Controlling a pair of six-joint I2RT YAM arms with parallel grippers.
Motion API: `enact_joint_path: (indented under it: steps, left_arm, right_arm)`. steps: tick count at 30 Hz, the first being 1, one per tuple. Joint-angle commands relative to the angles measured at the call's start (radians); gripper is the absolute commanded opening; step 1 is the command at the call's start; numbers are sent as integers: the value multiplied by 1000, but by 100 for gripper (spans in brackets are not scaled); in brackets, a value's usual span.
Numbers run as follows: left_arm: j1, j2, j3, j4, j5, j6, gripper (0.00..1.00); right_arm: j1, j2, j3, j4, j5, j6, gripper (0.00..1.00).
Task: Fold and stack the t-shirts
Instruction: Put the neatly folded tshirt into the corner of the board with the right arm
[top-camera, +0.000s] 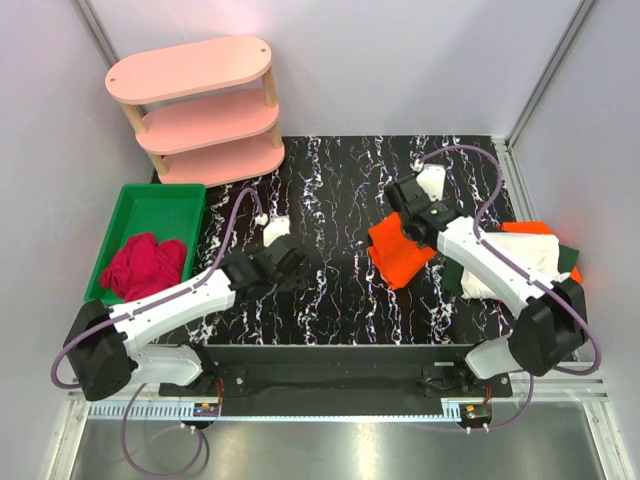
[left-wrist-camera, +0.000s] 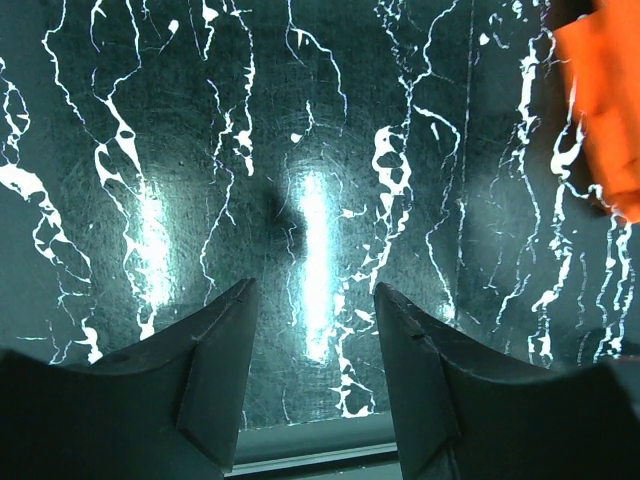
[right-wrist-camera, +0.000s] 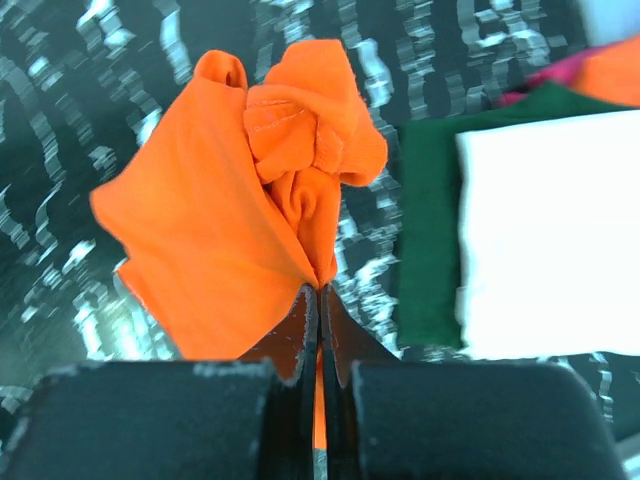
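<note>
We are gripping the bunched orange t-shirt (right-wrist-camera: 215, 230) in our right pincer (right-wrist-camera: 320, 292), shut tight on its cloth over the table (top-camera: 340, 200), the folded stack (top-camera: 525, 258) lying just to its right, our left pincer (left-wrist-camera: 312, 300) hanging half-open, empty, farther off.

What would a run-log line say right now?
right gripper: shut on orange t-shirt | left gripper: open, empty, above table | stack: white t-shirt on green t-shirt

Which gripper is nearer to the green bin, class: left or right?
Left. The left gripper hovers open a little to the right of the green bin; the right gripper, shut on the orange t-shirt, is much farther right, past the left one.
</note>
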Motion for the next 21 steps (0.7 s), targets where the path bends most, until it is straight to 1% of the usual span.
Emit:
enact_joint_path:
  steps: [1,11,15,21]
  left_arm:
    - [-4,34,39,19,7,34,55]
    - [-4,93,85,33,43,72,55]
    - [-4,93,80,36,49,80,55]
    - [-4,80,60,42,53,85,55]
  right_arm:
    - [-60,-104,36,-16,92,-37,0]
    - [-153,-176,68,-87,166,-52,0]
    - [-222,-197,65,-93,163,-63,0]
    - [-276,-187,56,-93,154,-73,0]
